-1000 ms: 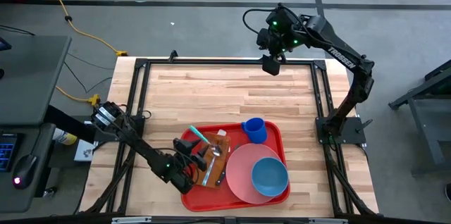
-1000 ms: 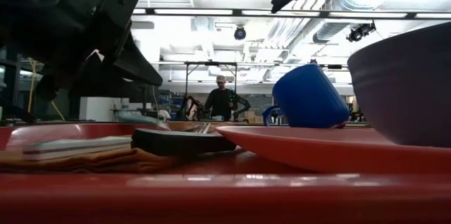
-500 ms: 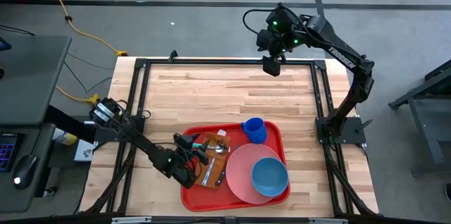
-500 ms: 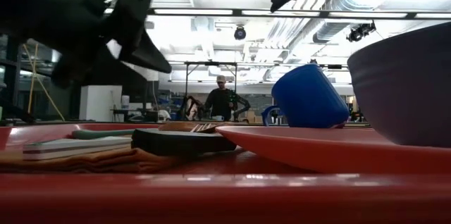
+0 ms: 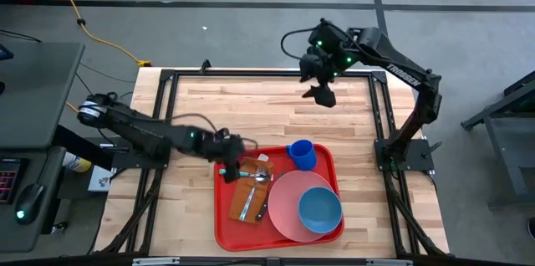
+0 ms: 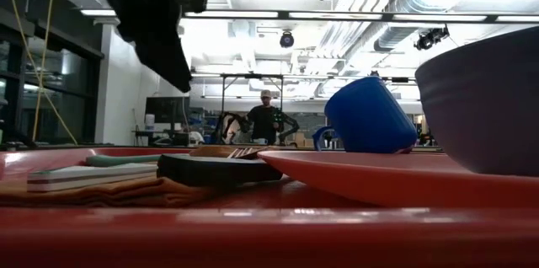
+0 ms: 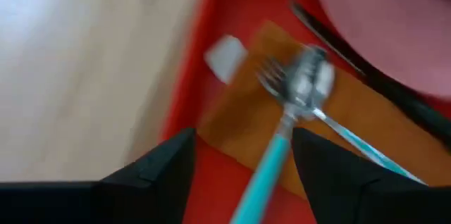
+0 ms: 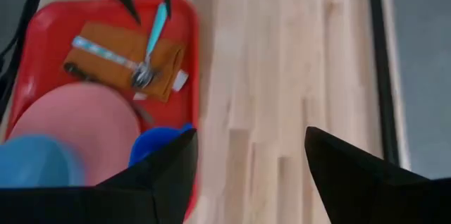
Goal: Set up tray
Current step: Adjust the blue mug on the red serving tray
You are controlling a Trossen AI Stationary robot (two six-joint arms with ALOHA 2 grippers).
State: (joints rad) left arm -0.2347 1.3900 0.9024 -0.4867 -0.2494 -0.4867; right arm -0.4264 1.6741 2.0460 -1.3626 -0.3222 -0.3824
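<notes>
Tray (image 5: 227, 224): red plastic, stiff, likely light itself but loaded, so contents may slide if tilted; smooth rim looks slippery. Best hold: raised rim on bare long side, kept level. Sits at counter (image 5: 276, 111) near edge, middle.

In tray: brown napkin (image 5: 250, 189) with teal-handled fork (image 7: 278, 134) and spoon (image 5: 251, 201) on it, dark knife (image 5: 262, 208) beside; pink plate (image 5: 288, 207) carrying blue bowl (image 5: 319, 207); blue cup (image 5: 302, 155) at far corner.

Left gripper (image 5: 229, 168) over tray's far left corner, fingers open, empty. Right gripper (image 5: 323, 94) above counter's far edge, fingers wide, empty.

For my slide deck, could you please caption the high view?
Red tray holding plate, bowl, cup and cutlery on a napkin; open left gripper over its corner.
</notes>
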